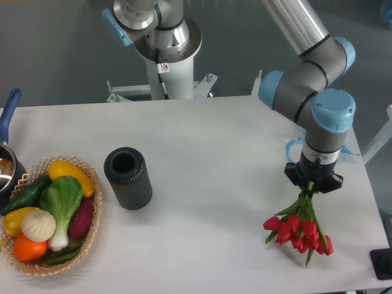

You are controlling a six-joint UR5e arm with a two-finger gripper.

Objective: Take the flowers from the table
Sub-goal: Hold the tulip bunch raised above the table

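Camera view, nearest edge first: you see the red flowers (298, 233) at the front right of the white worktop (214, 153), their blooms fanned low toward the front edge and the green stems rising up and back into a tight bundle. Whether the blooms touch the surface or hang just above it, you cannot tell from this angle. At the front left sits a wicker basket (93, 229) piled with vegetables (a yellow pepper, a leafy green, a purple one, a cucumber, a white garlic-like bulb and an orange fruit).

A step farther back, the gripper (312, 185) points straight down over the stem tops and is clenched on the flowers, its dark fingers pinched around the bundle. Left of centre a dark grey ribbed cylinder (127, 178) stands upright with its open mouth facing up, well apart from the flowers. At the far left edge a pot with a blue handle (8, 125) peeks in.

Behind everything, the arm's base column (166, 61) stands beyond the back edge of the worktop.
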